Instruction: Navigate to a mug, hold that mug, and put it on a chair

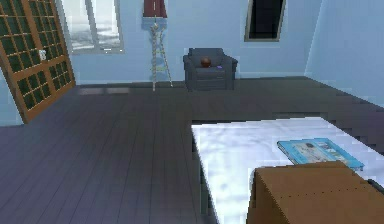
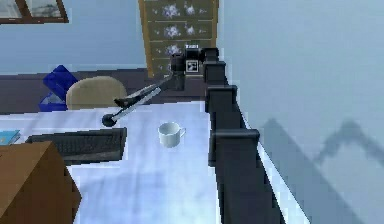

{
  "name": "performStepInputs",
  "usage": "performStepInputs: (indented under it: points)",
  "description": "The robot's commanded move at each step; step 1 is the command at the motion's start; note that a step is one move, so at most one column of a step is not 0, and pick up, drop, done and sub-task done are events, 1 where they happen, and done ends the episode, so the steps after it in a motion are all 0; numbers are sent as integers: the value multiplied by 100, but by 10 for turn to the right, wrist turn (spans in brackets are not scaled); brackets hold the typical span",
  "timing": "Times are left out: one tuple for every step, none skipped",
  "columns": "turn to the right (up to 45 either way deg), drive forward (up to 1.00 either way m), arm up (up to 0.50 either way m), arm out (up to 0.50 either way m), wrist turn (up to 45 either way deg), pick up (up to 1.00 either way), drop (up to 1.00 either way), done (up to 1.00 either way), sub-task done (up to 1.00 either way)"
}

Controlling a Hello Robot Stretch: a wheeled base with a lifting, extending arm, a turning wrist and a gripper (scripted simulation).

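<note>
A white mug (image 2: 170, 134) stands upright on the white table (image 2: 150, 185), just left of the dark arm bar. My gripper (image 2: 112, 117) reaches out leftward from the arm's far end, and its thin fingers (image 2: 140, 98) end up and to the left of the mug, close above a dark keyboard (image 2: 80, 145). I cannot tell whether it holds anything. A tan chair back (image 2: 95, 92) rises behind the table's far edge. In the forward view a dark grey armchair (image 1: 210, 68) with a small red-orange thing (image 1: 207, 62) on its seat stands against the far wall.
A brown box (image 2: 30, 185) sits on the table's near left; a blue book (image 1: 322, 152) and the brown box (image 1: 310, 195) lie on the white table (image 1: 240, 150). A floor lamp (image 1: 155, 45), glazed wooden door (image 1: 35, 60), patterned cabinet (image 2: 180, 30) and blue object (image 2: 58, 85) stand around open dark floor.
</note>
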Motion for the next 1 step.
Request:
performStepInputs:
  points:
    - [0,0,0,0,450,0,0,0,0]
